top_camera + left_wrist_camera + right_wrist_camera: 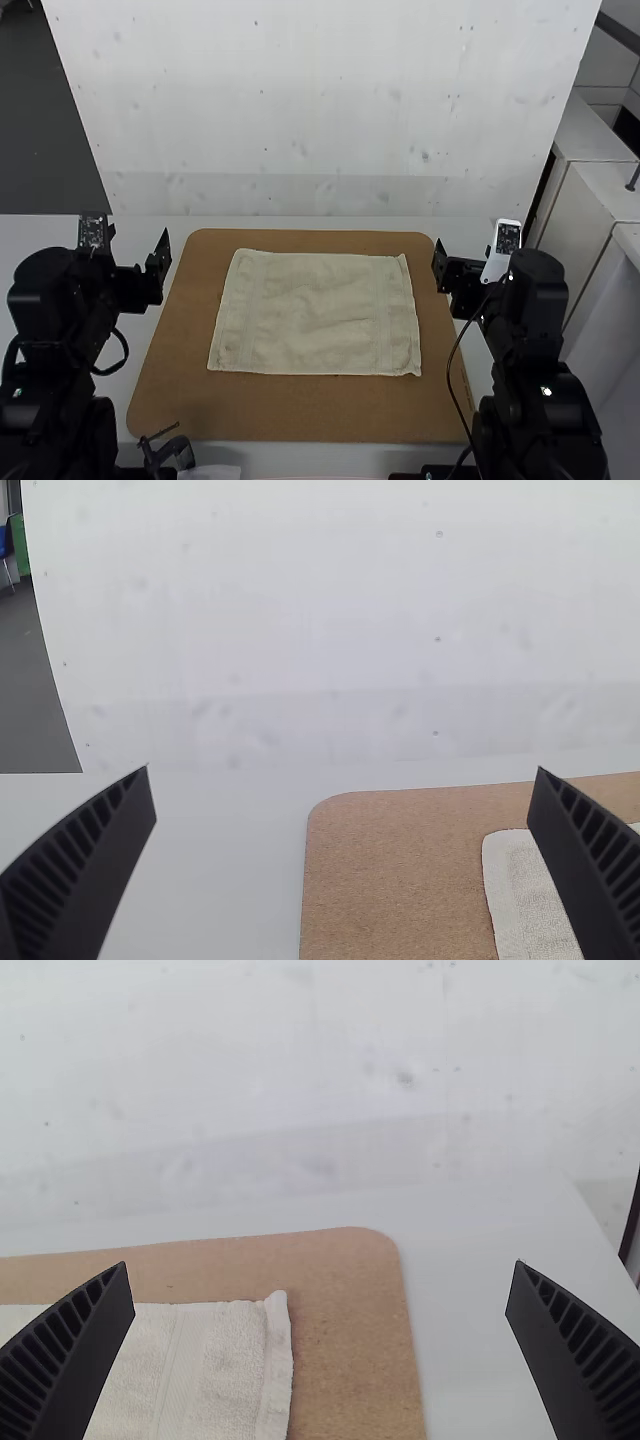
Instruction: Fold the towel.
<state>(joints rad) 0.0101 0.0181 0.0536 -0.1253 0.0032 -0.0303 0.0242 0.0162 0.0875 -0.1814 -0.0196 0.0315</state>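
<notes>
The cream towel (315, 312) lies spread out on the brown board, slightly wrinkled, with its far right corner turned up a little. My left gripper (150, 268) is beside the board's left edge, apart from the towel, and my right gripper (445, 265) is just right of the towel's far right corner. In the left wrist view, the left gripper (343, 770) is wide open, and part of the towel (530, 900) shows behind one finger. The right wrist view has the right gripper (320, 1263) wide open with nothing between its fingers, near the towel's raised corner (276, 1305).
The brown board (300, 410) lies on the pale table (300, 456). A white upright panel (320, 110) stands behind the table. A black clamp-like object (168, 452) is at the near left edge, and a cable (452, 385) hangs by the right arm.
</notes>
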